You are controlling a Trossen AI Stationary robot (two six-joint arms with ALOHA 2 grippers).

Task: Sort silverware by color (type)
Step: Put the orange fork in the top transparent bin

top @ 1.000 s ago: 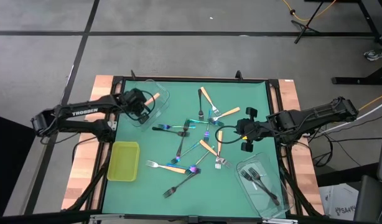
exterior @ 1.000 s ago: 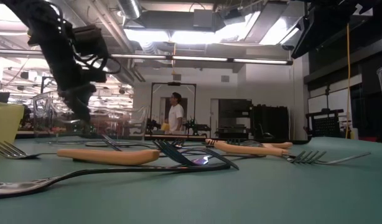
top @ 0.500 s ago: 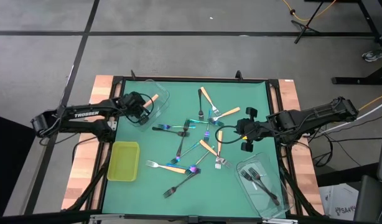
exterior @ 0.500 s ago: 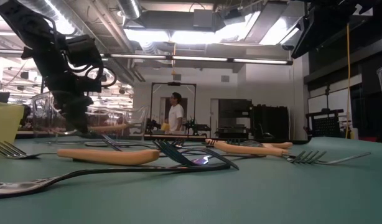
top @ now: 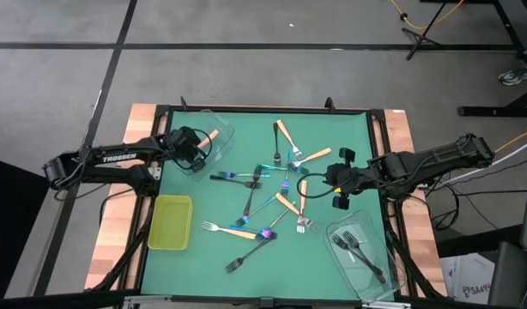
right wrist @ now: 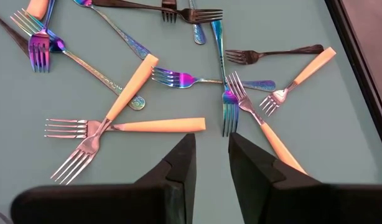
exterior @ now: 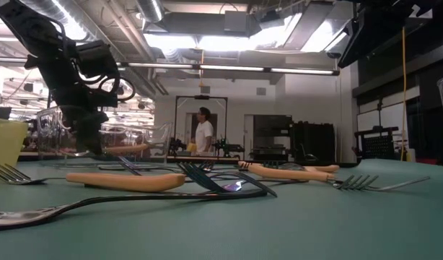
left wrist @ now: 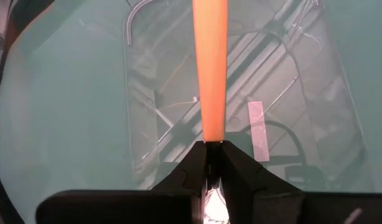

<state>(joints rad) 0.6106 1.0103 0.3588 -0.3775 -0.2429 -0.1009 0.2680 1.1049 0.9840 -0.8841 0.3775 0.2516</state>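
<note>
Left wrist view: left fingers pinching orange-handled fork above clear tub; right fingers parted, empty.

A robotics lab or workshop hall: beyond the green tabletop stretch bare ceiling ducts and strip lights, dark equipment racks and a person standing far off. From above, grey concrete floor, trailing cables and stand legs surround the rig.

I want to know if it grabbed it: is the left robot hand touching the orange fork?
Touching. The left wrist view shows the left gripper pinching the orange-handled fork at its near end.
</note>
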